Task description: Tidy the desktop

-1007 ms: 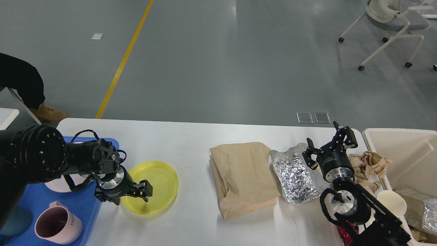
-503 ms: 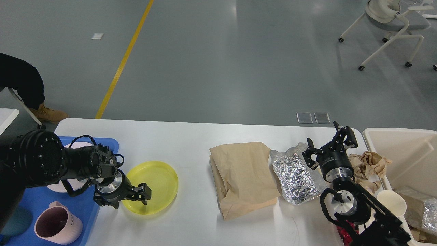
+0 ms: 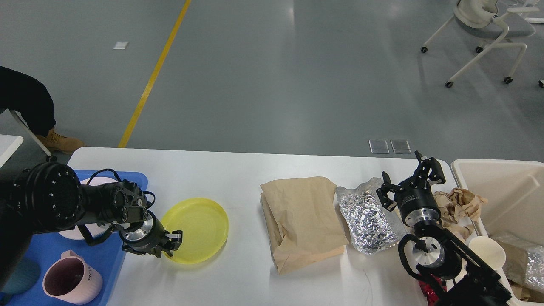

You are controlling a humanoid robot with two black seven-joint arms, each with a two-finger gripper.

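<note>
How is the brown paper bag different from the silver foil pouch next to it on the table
The brown paper bag is matte tan and fairly smooth; the silver foil pouch is shiny and heavily crinkled. The paper bag covers more of the desktop than the foil pouch does. The paper bag lies clear of both arms, while the foil pouch sits right beside the right gripper. Both lie flat, side by side.

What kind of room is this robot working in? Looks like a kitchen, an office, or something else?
Probably a lab or workshop hall rather than a home: a wide bare grey floor with a yellow line painted across it, rolling office chairs, and a plain white desktop laid out with test items.
</note>
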